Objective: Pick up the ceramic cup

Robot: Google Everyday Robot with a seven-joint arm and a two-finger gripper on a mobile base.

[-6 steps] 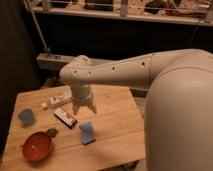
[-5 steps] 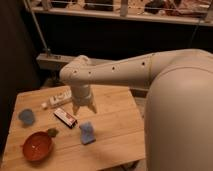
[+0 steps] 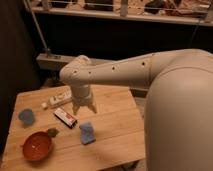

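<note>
The ceramic cup (image 3: 26, 116) is a small, short, light-blue round cup standing near the left edge of the wooden table (image 3: 115, 135). My gripper (image 3: 84, 108) hangs from the white arm over the middle of the table, well to the right of the cup and above the table top. It holds nothing that I can see.
A red-orange bowl (image 3: 36, 146) sits at the front left with a small dark green item (image 3: 51, 132) beside it. A red and white packet (image 3: 65, 117) lies left of the gripper, a blue sponge-like block (image 3: 87, 133) below it, a white bottle (image 3: 59, 98) behind.
</note>
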